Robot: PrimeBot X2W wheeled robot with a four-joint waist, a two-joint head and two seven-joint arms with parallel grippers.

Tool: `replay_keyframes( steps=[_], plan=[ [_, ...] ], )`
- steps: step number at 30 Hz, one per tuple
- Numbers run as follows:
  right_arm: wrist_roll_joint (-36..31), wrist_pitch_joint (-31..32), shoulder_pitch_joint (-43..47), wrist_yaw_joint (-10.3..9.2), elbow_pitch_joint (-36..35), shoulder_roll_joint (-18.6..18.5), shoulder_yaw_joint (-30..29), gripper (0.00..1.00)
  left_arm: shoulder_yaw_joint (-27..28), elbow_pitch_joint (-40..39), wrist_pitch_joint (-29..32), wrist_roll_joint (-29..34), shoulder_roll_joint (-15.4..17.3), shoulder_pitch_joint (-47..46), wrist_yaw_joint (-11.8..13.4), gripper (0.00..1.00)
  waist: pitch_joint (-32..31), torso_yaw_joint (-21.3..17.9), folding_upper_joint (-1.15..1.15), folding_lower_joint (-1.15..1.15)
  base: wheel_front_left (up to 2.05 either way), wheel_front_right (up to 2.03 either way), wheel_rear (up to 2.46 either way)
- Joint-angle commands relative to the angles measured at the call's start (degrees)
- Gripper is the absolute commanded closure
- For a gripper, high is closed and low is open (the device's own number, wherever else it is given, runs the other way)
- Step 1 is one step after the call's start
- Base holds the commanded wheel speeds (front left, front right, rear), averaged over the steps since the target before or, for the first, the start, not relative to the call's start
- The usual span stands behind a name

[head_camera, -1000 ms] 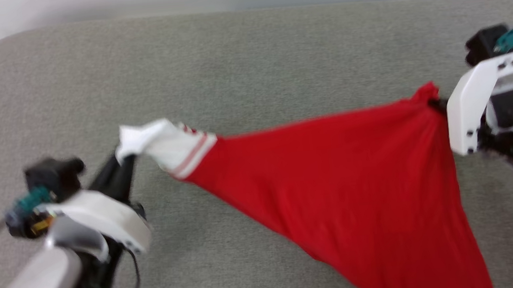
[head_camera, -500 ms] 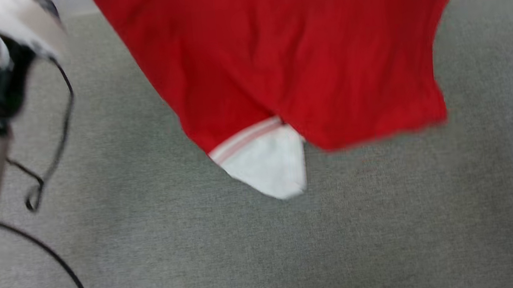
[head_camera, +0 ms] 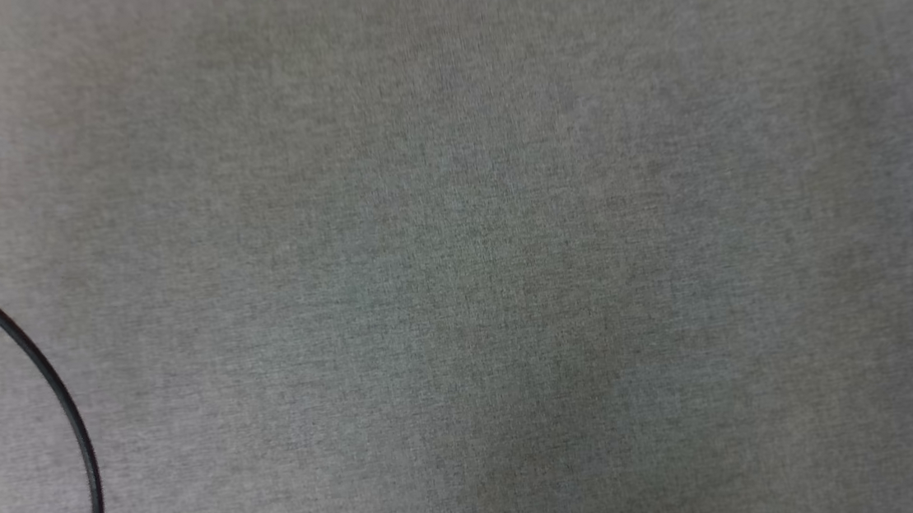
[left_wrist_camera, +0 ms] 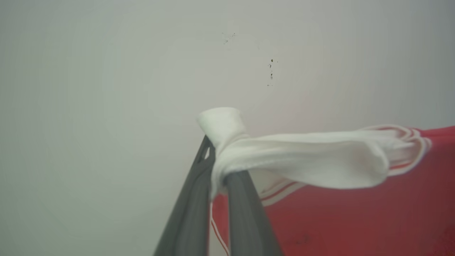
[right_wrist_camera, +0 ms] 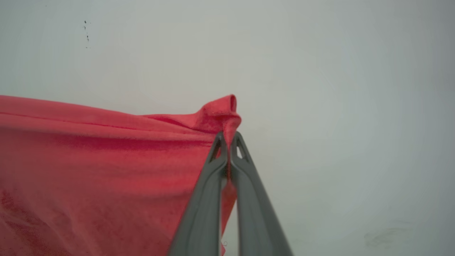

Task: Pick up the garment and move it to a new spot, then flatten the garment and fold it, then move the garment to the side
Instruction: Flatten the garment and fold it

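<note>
The head camera has dipped toward the grey cushion [head_camera: 459,289]. Above it the shirt [right_wrist_camera: 89,160] hangs stretched between both arms. The left gripper [left_wrist_camera: 217,160] is clenched on the white sleeve [left_wrist_camera: 302,160], and the right gripper [right_wrist_camera: 228,139] is clenched on a red edge. The shirt looks mid-carry, not yet laid flat.

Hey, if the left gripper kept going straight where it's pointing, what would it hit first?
Beyond the garment pinched in the left gripper, the first thing ahead looks like a pale speckled wall; how far off is unclear.
</note>
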Motion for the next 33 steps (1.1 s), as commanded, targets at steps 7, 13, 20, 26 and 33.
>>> replay_keyframes(
  steps=[7, 13, 20, 26, 33],
  plan=[
    [-1.5, -2.3, -4.4, -0.12, 4.3, 1.0, 0.3, 1.0, 0.2, 6.3, -1.2, -0.1, 0.5, -4.9, -2.3, 1.0, 7.3, 0.2, 0.0, -0.01, 0.0, 0.0, 0.0],
    [-1.1, -3.9, -3.0, -0.12, 8.2, 1.3, 1.2, 1.0, -0.1, 11.7, -3.4, -1.7, -0.8, -3.5, -4.1, 1.0, 9.5, 0.9, 0.0, -0.01, 0.0, 0.0, 0.0],
    [2.5, -6.4, 8.0, -0.12, 12.1, 0.1, 7.1, 1.0, -2.0, 16.3, -7.1, -5.1, -3.2, 8.5, -5.9, 1.0, 5.6, 1.7, 0.0, -0.01, 0.0, 0.0, 0.0],
    [7.5, -8.8, 23.4, -0.12, 11.5, -1.4, 11.1, 1.0, -2.7, 14.6, -9.2, -7.7, -3.6, 25.5, -6.0, 1.0, -2.0, 1.5, 0.0, -0.01, 0.0, 0.0, 0.0],
    [13.1, -9.2, 43.0, -0.13, 6.0, -4.2, 12.9, 1.0, -0.3, 6.3, -10.1, -10.0, -3.2, 49.3, -4.2, 1.0, -11.0, 0.9, 0.0, -0.01, 0.0, 0.0, 0.0]
  ],
)
